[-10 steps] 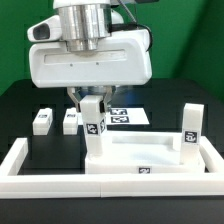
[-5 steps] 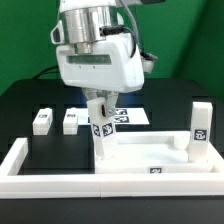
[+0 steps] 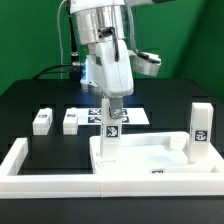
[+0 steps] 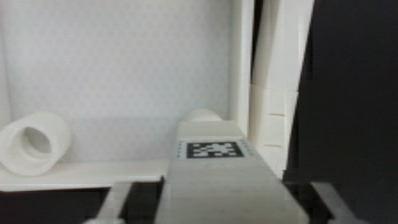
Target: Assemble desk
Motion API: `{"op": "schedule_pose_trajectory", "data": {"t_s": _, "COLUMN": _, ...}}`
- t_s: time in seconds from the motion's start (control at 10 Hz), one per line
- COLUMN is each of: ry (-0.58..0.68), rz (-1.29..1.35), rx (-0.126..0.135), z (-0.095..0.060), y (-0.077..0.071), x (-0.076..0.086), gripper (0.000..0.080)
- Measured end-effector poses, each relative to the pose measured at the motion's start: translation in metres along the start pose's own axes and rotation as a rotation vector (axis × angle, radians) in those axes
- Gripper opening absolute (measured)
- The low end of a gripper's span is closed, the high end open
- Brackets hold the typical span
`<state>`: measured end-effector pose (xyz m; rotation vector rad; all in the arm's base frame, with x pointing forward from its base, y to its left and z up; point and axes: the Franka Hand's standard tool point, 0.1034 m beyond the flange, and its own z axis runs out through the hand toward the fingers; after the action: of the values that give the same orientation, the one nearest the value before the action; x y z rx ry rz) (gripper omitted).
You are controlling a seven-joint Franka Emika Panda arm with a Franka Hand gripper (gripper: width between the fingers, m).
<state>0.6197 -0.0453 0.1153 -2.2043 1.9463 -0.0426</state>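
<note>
White leg (image 3: 112, 138) stands upright at the corner of the desk top (image 3: 150, 152) on the exterior view's left; my claw (image 3: 112, 106) straddles it, clamped; I'd hold it plumb, twisting gently.

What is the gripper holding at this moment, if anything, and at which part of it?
The white leg, at its upper end. The upper end of an upright leg stands between the fingers of the gripper.
</note>
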Motion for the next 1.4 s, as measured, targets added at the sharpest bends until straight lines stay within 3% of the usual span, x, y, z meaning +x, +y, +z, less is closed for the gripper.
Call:
{"op": "schedule_pose_trajectory", "data": {"t_s": 0.1, "ry": 0.000, "rz": -0.021, "rx": 0.000, "z": 0.000, "y": 0.000, "x": 0.000, "gripper": 0.0367}}
{"op": "schedule_pose_trajectory", "data": {"t_s": 0.2, "ry": 0.004, "rz": -0.075, "rx": -0.009, "z": 0.000, "y": 0.001, "x": 0.000, "gripper": 0.0518}}
{"op": "schedule_pose_trajectory", "data": {"t_s": 0.3, "ry": 0.016, "rz": -0.219, "rx": -0.034, "z": 0.001, "y": 0.004, "x": 0.001, "gripper": 0.0609}}
{"op": "schedule_pose_trajectory", "data": {"t_s": 0.4, "ry": 0.037, "rz": -0.457, "rx": -0.061, "z": 0.001, "y": 0.005, "x": 0.001, "gripper": 0.0637}}
{"op": "schedule_pose_trajectory", "data": {"t_s": 0.9, "ry": 0.031, "rz": -0.848, "rx": -0.074, "z": 0.002, "y": 0.006, "x": 0.002, "gripper": 0.0649}}
{"op": "schedule_pose_trajectory", "data": {"t_s": 1.1, "ry": 0.047, "rz": -1.230, "rx": -0.095, "z": -0.004, "y": -0.002, "x": 0.009, "gripper": 0.0649}}
{"op": "schedule_pose_trajectory", "data": {"t_s": 1.4, "ry": 0.059, "rz": -1.244, "rx": -0.084, "z": -0.005, "y": -0.007, "x": 0.003, "gripper": 0.0637}}
